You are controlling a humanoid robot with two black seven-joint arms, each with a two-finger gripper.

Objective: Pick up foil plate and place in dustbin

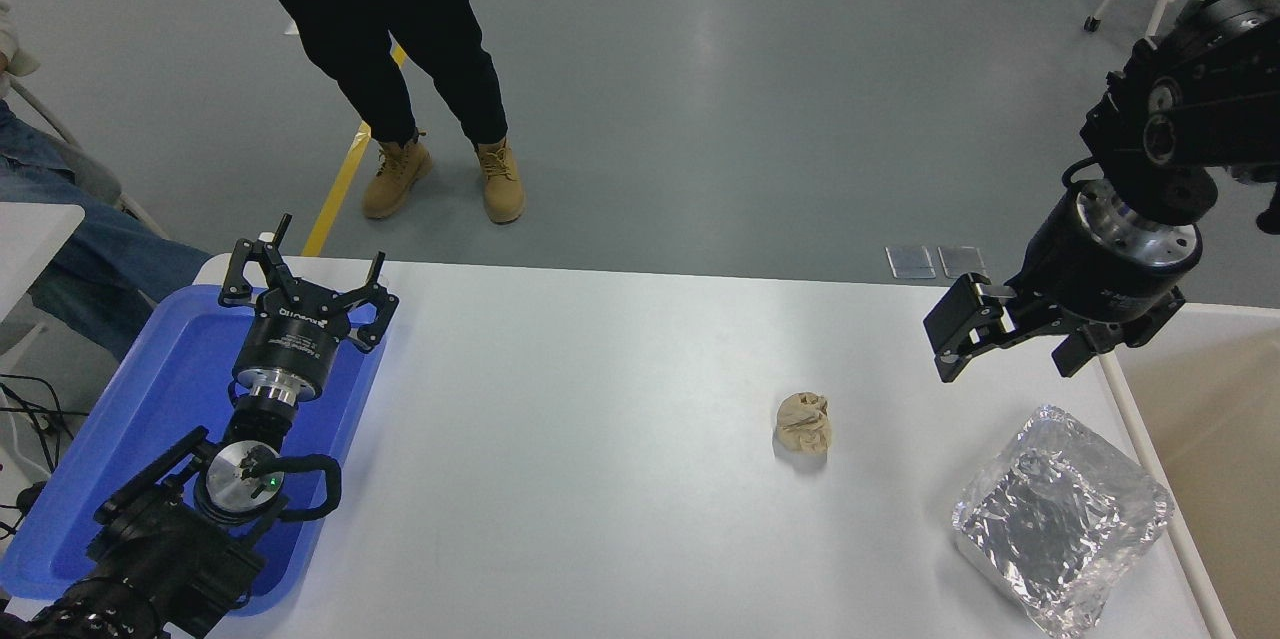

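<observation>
Now my right gripper (pixel 1010 334) hovers with jaws wide and empty above the foil plate (pixel 1062 515), which lies at the desk's (pixel 560 439) right edge beside the dustbin (pixel 1130 394). I should descend and pinch its crinkled rim gently, lest it crumple.

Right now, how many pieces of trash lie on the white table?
2. The foil plate lies at the table's near right corner, beside the dustbin. The crumpled tan paper ball sits left of it, nearer the middle. Nothing seems hidden.
</observation>
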